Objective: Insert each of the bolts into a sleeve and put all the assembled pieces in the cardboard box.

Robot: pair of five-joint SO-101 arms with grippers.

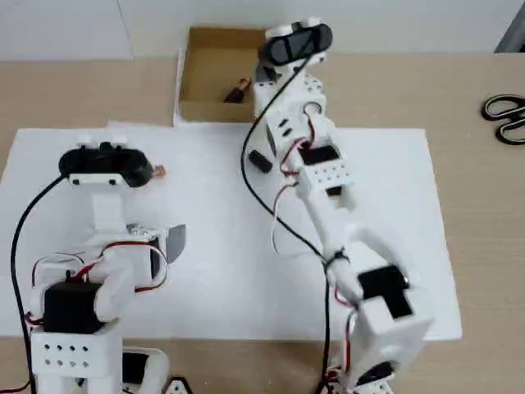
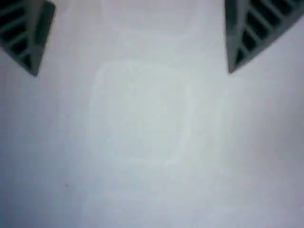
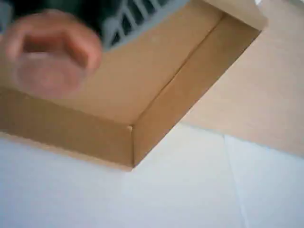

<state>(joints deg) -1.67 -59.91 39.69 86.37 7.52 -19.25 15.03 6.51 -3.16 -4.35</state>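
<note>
1 cardboard box [image 1: 187,75] stands open at the far edge of the white sheet [image 1: 221,254], with its brown floor showing across the left part. In the high view, 1 orange piece [image 1: 238,90] with a dark body shows slanted inside the box's right-hand near corner, just beside the white wrist of the right arm. The right wrist view shows that piece large and blurred, raised off the box floor and against the grey ribbed finger [image 3: 137,16]. So the right gripper [image 3: 90,23] is clamped on it and holds it over the inside of the box, near a corner where 2 walls meet. Whether a bolt sits inside the piece I cannot tell through the blur.

The left gripper [image 2: 133,71] hangs over the white sheet, well apart from the box. Its 2 dark ribbed fingers [image 2: 247,33] are spread wide, with bare sheet between them. In the high view, 1 small orange thing [image 1: 158,172] lies on the sheet just beside the left arm's black wrist camera. It is too small to tell whether it is a sleeve or a bolt.

The sheet lies on a wooden table [image 1: 459,74]. 1 pair of black-handled scissors [image 1: 507,117] rests near the table's right edge, well apart from both arms
</note>
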